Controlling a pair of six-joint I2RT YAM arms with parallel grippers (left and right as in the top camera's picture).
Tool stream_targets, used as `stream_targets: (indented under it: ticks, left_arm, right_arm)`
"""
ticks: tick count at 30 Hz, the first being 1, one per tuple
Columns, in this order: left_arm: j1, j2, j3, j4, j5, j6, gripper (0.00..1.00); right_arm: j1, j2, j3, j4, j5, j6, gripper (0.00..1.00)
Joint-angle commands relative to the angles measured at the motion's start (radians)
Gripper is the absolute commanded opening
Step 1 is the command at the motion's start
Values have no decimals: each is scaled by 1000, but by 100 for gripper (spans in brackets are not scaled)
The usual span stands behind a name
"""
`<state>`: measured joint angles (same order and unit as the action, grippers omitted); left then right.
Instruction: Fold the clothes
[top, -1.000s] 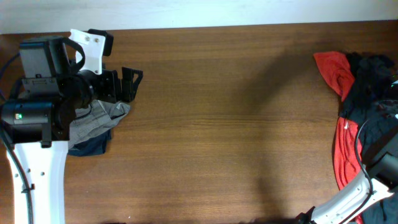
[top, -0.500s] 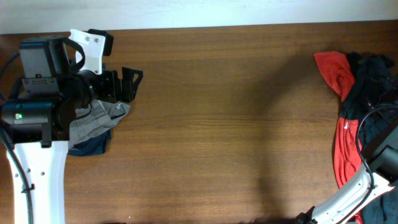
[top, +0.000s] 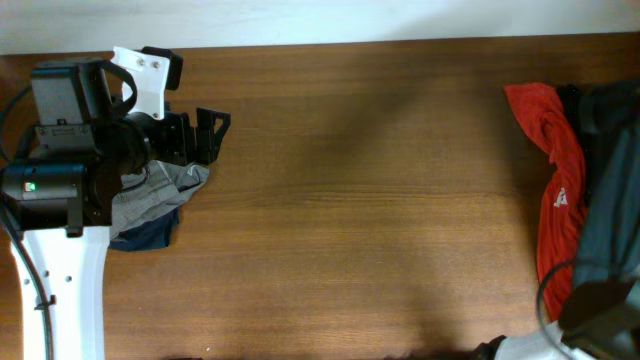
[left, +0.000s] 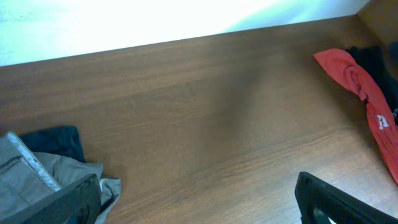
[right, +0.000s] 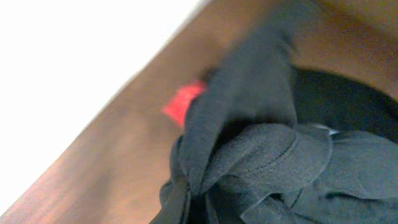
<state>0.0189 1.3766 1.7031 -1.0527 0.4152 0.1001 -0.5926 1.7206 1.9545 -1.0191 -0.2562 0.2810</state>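
Only writing I can spot is a small white mark (top: 563, 197) on the red top (top: 552, 150), and it's too small to read from here.

Count: two arms and four pieces of cloth that I can tell apart, two per side.

At the left edge of the table (top: 350, 200) there are grey trousers (top: 150, 195), rumpled, w/ a stitched band showing in the L wrist view. They lie partly over a dark blue piece (top: 150, 236) that pokes out from under them.

At the right edge the red top lies as a long crumpled strip, running from near the far right corner toward the front. The dark garment (top: 610, 170) is right beside it on the edge side, touching it. Can't tell if that dark heap is one item or more.

L arm (top: 60, 180) sits over the left-edge pile. L gripper (top: 207, 135) is just past the trousers' far side, fingers spread as wide as they go, nothing btwn them.

R arm (top: 598, 318) is at the front right corner. The R gripper is buried in cloth, so its fingers don't show. It's closed tight, pinching the dark garment. That garment is hauled up off the table in a tall, blurred fold, and it's bunched right against the R wrist cam. A bit of red shows past it there.
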Motion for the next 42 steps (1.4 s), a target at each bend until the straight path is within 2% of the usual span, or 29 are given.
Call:
stream_targets:
  ticks: [1,6,10,14,16,17,19,21,22,25,31,40,41,42]
  left_arm:
    - [-3,3,17,1,15,-2,99]
    - [-3,0,18,1,14,-2,99]
    - [-3,-14,18,0,-4,-2,99]
    - [-3,-44,20,1,-97,-2,99]
    - [-3,-60,20,1,-139,-2,99]
    - [-3,-66,20,0,-153,-2,99]
    - [-3,-70,20,-4,-154,-2,99]
    - [-3,-67,20,-23,-154,-2,99]
    - [-3,-61,19,-36,-154,-2,99]
    - [-4,-33,18,-78,-151,-2,99]
    - [-31,73,18,-138,-150,-1,99]
    - [-206,372,18,-98,-151,31,98]
    - [-222,406,18,-81,-159,55,91]
    - [-237,443,18,-63,-198,66,79]
  right_arm:
    - [92,-34,8,5,-106,-71,8]
    - [247,-47,8,5,-262,-121,7]
    - [416,-46,8,-2,-271,-144,8]
    - [602,-33,7,-35,-219,-154,11]
    - [690,-16,7,-62,-196,-157,15]
    - [726,-10,7,-72,-194,-172,18]
    - [800,5,7,-95,-149,-203,34]
    - [845,5,7,-107,-54,-202,38]
    - [856,4,8,-108,-13,-195,45]
    - [839,5,8,-129,50,-187,55]
    - [706,15,7,-224,82,-86,75]
    - [585,67,-24,-305,58,-85,81]
    - [582,71,-31,-304,55,-85,81]
    - [578,73,-36,-305,54,-85,81]
